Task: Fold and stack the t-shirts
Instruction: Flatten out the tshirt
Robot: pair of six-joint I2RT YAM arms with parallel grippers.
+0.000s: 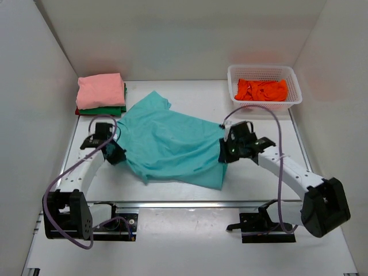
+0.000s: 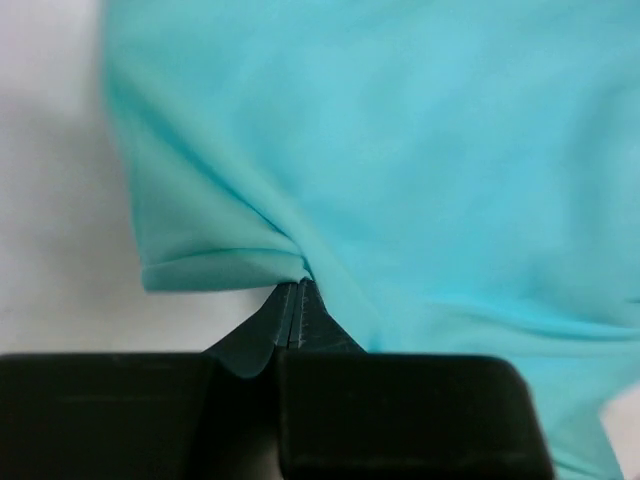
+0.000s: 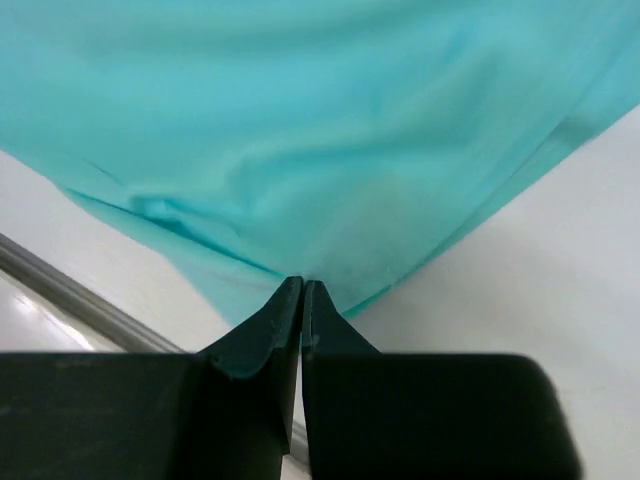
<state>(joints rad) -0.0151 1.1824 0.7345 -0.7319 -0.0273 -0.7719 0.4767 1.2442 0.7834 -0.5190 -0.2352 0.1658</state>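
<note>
1. The shirt (image 1: 172,146) lies rumpled on the worktop (image 1: 259,118); my left tool (image 2: 290,288) and right tool (image 3: 302,285) each pinch its edge, closed tight.
2. I judge both pinches thin; an uneven pull could slip one free and skew the fold.

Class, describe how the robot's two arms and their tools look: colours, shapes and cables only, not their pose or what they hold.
The left arm and right arm both have white, rounded links between chunky black joint housings. A thin purple cable loops along each. The left tool and right tool are black, each with two dark, tapering fingers. No markings are legible.
</note>
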